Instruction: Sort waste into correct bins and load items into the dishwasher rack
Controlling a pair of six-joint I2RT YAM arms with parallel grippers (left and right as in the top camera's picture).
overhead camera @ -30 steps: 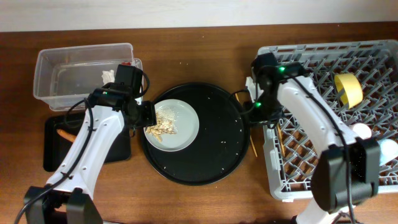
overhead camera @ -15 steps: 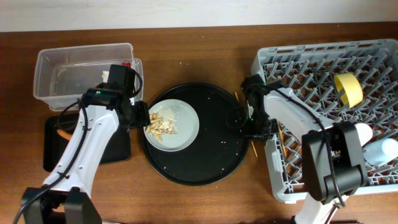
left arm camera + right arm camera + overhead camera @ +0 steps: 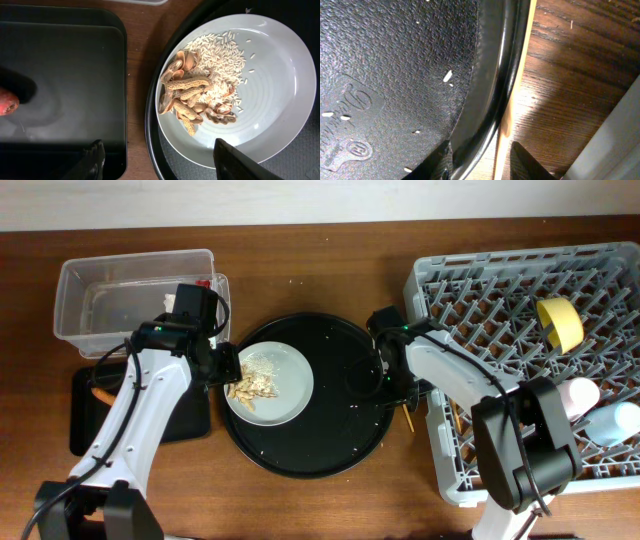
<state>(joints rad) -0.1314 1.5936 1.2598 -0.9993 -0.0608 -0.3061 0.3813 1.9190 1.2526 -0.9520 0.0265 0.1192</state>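
Observation:
The grey-white plate (image 3: pixel 285 385) lies on the left of the round black tray (image 3: pixel 330 440) and holds rice (image 3: pixel 222 52) and peanut shells (image 3: pixel 192 100). My left gripper (image 3: pixel 222 366) is open, with its fingers (image 3: pixel 94 159) straddling the rims of the plate (image 3: pixel 280 90) and the tray. My right gripper (image 3: pixel 393 385) is open at the tray's right rim. Its fingers (image 3: pixel 526 162) stand on either side of the rim and a wooden chopstick (image 3: pixel 517 85) lying on the table. The carrot (image 3: pixel 7 101) lies in the shallow black tray (image 3: pixel 65 75). The grey rack (image 3: pixel 500 290) holds the yellow bowl (image 3: pixel 560 323).
The clear tub (image 3: pixel 110 275) stands at the back left with a red wrapper (image 3: pixel 207 282) inside. A pink cup (image 3: pixel 568 392), a blue cup (image 3: pixel 618 420) and a second chopstick (image 3: pixel 455 408) are in the rack. Loose rice grains (image 3: pixel 447 76) dot the round tray.
My right gripper has moved left and down from the rack's edge to the round tray's right rim. The plate has shifted slightly left with the round tray.

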